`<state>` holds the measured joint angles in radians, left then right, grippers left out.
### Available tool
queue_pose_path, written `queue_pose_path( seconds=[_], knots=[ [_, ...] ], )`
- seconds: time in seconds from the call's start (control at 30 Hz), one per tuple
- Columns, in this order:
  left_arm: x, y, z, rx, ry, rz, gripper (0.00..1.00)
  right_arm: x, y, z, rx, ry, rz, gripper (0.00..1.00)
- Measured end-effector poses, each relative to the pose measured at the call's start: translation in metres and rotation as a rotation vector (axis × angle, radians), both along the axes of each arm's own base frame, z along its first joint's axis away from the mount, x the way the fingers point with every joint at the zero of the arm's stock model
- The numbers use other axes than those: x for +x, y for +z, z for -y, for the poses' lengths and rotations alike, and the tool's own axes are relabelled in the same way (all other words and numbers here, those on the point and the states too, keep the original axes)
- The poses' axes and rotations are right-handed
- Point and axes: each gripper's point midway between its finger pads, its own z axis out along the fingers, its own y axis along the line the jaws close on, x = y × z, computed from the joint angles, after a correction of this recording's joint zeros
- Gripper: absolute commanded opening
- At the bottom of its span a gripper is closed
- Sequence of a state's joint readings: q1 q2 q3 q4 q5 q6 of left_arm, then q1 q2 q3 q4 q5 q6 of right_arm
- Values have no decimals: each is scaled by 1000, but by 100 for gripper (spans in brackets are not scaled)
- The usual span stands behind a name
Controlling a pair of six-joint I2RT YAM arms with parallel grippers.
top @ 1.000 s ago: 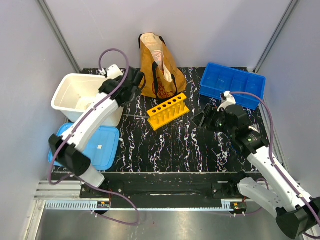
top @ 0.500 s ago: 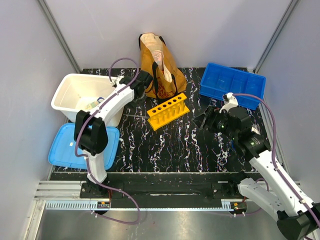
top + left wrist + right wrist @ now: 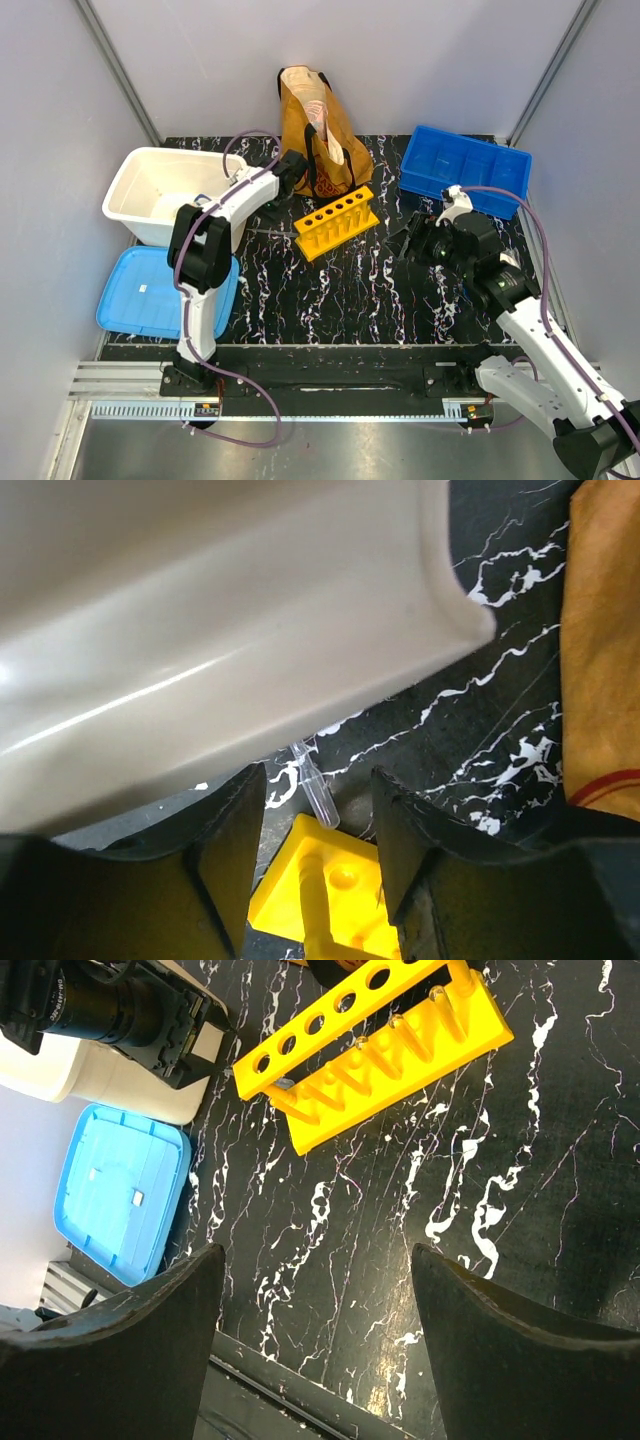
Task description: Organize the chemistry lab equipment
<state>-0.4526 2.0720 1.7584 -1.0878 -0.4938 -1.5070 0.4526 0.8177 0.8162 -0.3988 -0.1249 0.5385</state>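
Note:
The yellow six-hole test-tube rack lies on the black marble table, mid-back. It also shows in the right wrist view, and one corner of it shows in the left wrist view. A thin clear tube lies on the table between the rack corner and the white tub. My left gripper is open and empty above that spot, its fingers either side of the rack corner in its wrist view. My right gripper is open and empty, right of the rack, over bare table.
A white tub stands at back left, with a light blue lid in front of it. A mustard-brown tote bag stands behind the rack. A blue compartment bin sits at back right.
My left arm has come down at the gap between tub, bag and rack. The right arm has barely moved.

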Motion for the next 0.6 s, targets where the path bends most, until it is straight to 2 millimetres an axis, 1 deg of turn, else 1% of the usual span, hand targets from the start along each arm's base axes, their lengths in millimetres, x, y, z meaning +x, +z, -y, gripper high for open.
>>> queue_pose_path(
  seconds=[0.13, 0.23, 0.37, 0.6],
  knots=[
    [1, -12, 0, 8, 19, -15, 46, 1, -4, 0, -11, 3, -8, 80],
    [5, -11, 2, -1, 31, -2, 45, 2, -4, 0, -17, 5, -4, 80],
    [7, -13, 3, -2, 38, 6, 42, 2, -4, 0, -23, 7, -1, 80],
    [9, -11, 5, 8, 33, 22, 45, 2, -6, 1, -35, 11, 3, 80]
  ],
)
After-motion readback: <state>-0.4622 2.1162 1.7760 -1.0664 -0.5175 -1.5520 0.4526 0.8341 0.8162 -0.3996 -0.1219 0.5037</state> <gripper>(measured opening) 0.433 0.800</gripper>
